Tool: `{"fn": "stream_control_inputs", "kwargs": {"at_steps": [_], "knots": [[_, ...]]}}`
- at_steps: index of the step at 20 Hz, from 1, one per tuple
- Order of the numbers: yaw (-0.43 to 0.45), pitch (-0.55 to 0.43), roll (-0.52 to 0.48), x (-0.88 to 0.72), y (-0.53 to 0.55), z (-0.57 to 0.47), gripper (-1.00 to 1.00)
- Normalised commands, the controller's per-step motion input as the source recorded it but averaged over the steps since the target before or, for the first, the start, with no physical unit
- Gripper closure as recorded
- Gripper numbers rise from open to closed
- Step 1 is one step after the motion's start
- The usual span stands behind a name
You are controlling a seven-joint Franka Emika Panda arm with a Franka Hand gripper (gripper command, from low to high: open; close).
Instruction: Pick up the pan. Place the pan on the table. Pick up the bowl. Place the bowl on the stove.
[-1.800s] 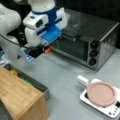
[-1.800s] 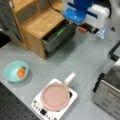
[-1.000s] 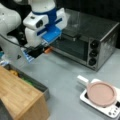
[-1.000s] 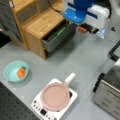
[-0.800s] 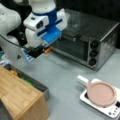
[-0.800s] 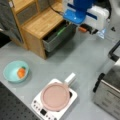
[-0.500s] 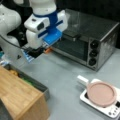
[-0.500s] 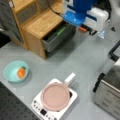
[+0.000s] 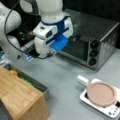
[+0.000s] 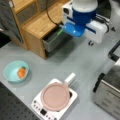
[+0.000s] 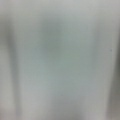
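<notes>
The pan (image 9: 101,93) sits on the stove (image 9: 112,110) with its white stub handle pointing toward a front view's upper left, well apart from the gripper (image 9: 31,56), which hangs high beside the toaster oven (image 9: 92,47); whether its fingers are spread I cannot tell. The bowl (image 10: 15,71) (something orange inside) rests on the table (image 10: 75,60) near the wooden block (image 10: 37,25).

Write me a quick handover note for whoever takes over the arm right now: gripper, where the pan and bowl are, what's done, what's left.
Gripper: raised above the table near the toaster oven, holding nothing that shows.
Pan: sitting on the stove.
Bowl: on the table at a front view's left, an orange item inside.
Done: nothing.
Left: pan to table, bowl to stove.
</notes>
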Motion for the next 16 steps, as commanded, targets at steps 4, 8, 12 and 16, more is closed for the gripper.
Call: {"fn": "stream_control_inputs", "kwargs": {"at_steps": [4,8,12,16], "knots": [[-0.095,-0.033,0.02,0.26,0.12,-0.27,-1.0],[-0.107,-0.026,0.036,0.25,0.01,-0.26,-1.0],[-0.113,-0.013,0.042,0.23,-0.03,-0.16,-1.0],[-0.136,0.002,0.042,0.29,-0.02,-0.13,-1.0]]}}
